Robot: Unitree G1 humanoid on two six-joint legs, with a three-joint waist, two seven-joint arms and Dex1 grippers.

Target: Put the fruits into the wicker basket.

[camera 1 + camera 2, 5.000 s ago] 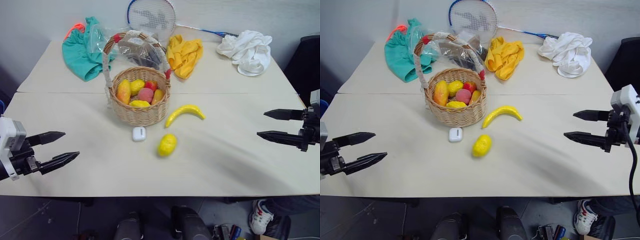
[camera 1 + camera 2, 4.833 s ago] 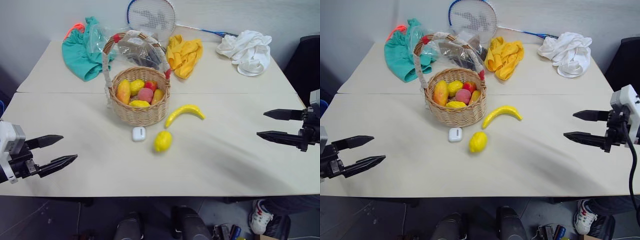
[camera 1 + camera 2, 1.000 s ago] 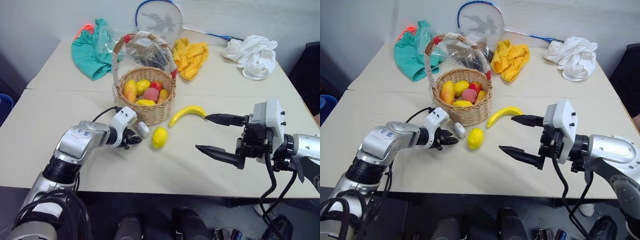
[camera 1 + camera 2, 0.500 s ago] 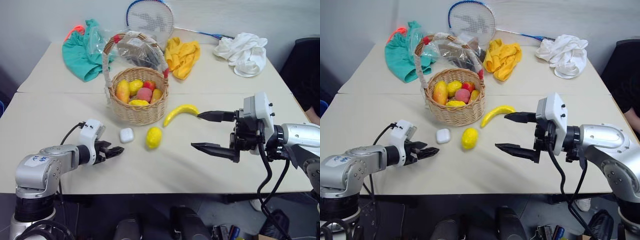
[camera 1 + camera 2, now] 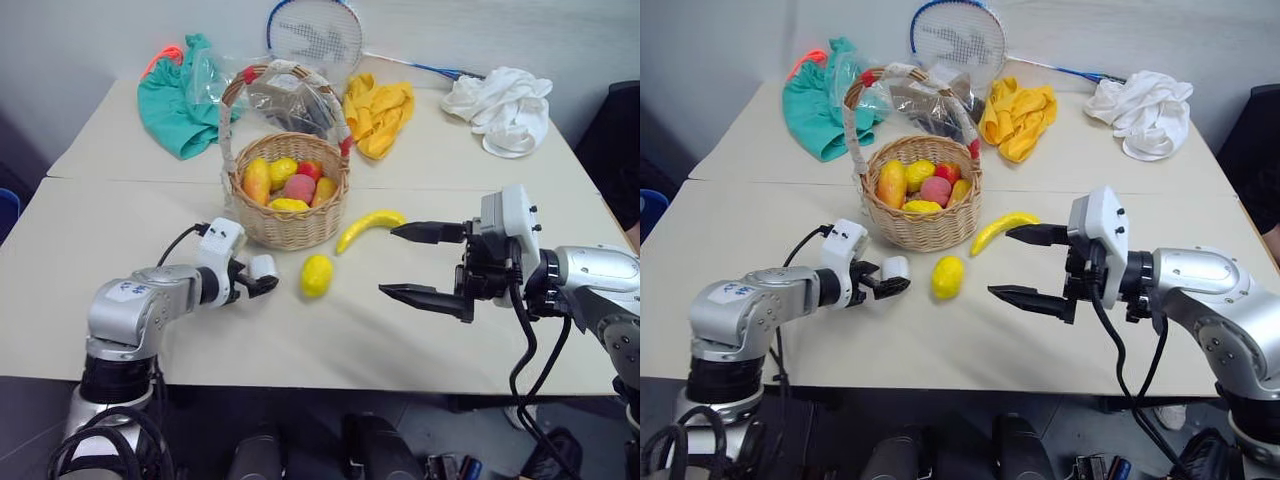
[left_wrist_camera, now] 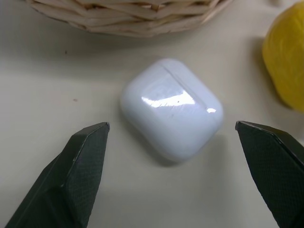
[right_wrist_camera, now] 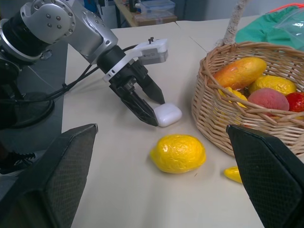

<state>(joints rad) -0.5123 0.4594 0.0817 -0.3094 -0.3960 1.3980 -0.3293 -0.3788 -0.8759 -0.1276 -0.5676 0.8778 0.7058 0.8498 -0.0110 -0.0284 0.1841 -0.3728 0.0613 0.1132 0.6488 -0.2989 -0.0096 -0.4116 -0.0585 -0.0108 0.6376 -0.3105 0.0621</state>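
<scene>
Progress: partly done, by my reading. The round tan woven wicker basket [image 5: 285, 205] with its tall white-wrapped handle is already holding several small fruits [image 5: 285, 182], yellow, orange, pink and red. Two are still lying out on the pale counter [image 5: 120, 235]: the oval yellow lemon [image 5: 316, 275] and the long curved yellow banana [image 5: 369, 226].

Left claw [image 5: 256, 281]: fingers spread wide, holding nothing. It is straddling the small white rounded case [image 6: 171, 108], which is lying on the counter between the two fingers (not a fruit, so not wanted in the basket). The lemon is sitting just beyond the case, to that claw's right; the basket wall is just past the case, straight ahead of the claw.

Right claw [image 5: 420, 263]: also spread wide and empty, hanging above the counter and pointing across toward the left arm. The banana is lying just beside its farther finger, the lemon a little ahead of the claw, the basket beyond both.

Left to do: lemon in, banana in.
</scene>
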